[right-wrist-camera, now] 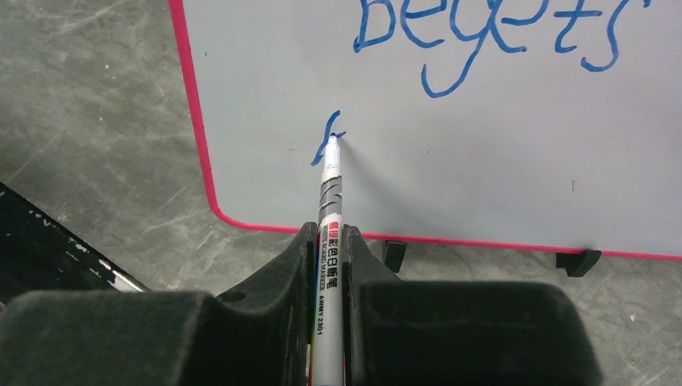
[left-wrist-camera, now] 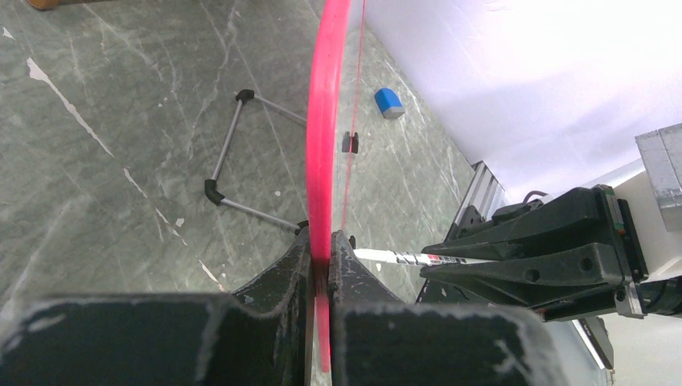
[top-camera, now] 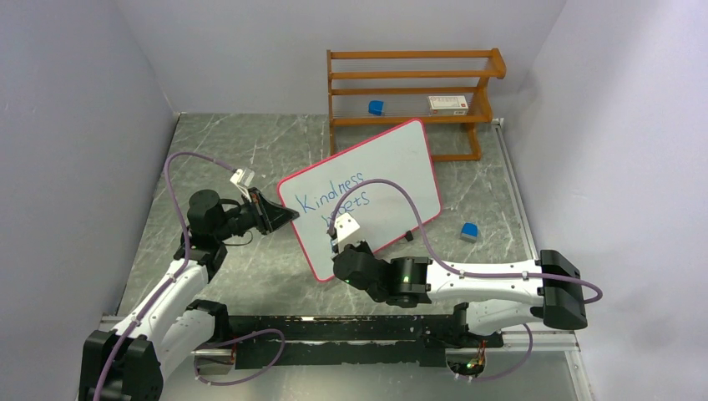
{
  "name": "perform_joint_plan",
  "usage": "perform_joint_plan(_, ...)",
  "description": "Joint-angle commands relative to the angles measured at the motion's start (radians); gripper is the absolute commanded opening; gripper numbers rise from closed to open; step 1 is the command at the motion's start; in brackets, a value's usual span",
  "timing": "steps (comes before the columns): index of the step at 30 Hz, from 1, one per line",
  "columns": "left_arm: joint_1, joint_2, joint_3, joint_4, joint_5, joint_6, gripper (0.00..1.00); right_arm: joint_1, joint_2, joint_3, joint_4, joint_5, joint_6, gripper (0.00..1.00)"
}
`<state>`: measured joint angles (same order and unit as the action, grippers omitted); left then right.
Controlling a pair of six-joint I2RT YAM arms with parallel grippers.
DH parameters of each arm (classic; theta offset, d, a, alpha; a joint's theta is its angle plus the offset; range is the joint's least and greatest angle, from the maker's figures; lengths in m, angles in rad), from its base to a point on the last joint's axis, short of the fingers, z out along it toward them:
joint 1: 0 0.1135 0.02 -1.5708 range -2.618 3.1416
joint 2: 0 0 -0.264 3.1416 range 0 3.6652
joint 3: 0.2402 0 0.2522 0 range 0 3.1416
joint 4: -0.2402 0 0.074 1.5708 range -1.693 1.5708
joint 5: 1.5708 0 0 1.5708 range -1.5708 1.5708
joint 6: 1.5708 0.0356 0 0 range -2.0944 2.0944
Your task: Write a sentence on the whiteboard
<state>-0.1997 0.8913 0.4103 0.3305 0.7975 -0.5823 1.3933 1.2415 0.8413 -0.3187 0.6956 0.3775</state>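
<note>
whiteboard point(top-camera: 401, 163) stands tilted on its feet mid-counter; sentence point(top-camera: 338, 199) in blue reads "Kindness", "begets", plus one small stroke point(right-wrist-camera: 325, 141) starting a third line by the board's lower corner; marker point(right-wrist-camera: 330, 201) tip touches that stroke; right gripper point(right-wrist-camera: 328, 241) pinching the marker; left gripper point(left-wrist-camera: 322, 245) clamped on the board's red rim point(left-wrist-camera: 326, 121); blue block point(top-camera: 469, 230) on counter point(top-camera: 209, 159) toward right edge; wooden rack point(top-camera: 413, 92) at far edge
</note>
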Motion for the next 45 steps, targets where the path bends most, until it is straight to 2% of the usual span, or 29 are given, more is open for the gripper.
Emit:
perform_joint_plan(1, -0.006, -0.005, 0.017, 0.008, -0.005, 0.003, 0.05, 0.001, -0.001, 0.0, 0.006, -0.021, -0.005, 0.0)
perform_joint_plan(21, -0.006, -0.003, 0.021, 0.002, -0.006, 0.007, 0.05, -0.001, 0.046, 0.002, -0.022, 0.014, 0.022, 0.0)
perform_joint_plan(45, -0.006, -0.006, 0.026, -0.012, -0.015, 0.015, 0.05, -0.001, 0.013, -0.015, -0.063, 0.031, 0.054, 0.0)
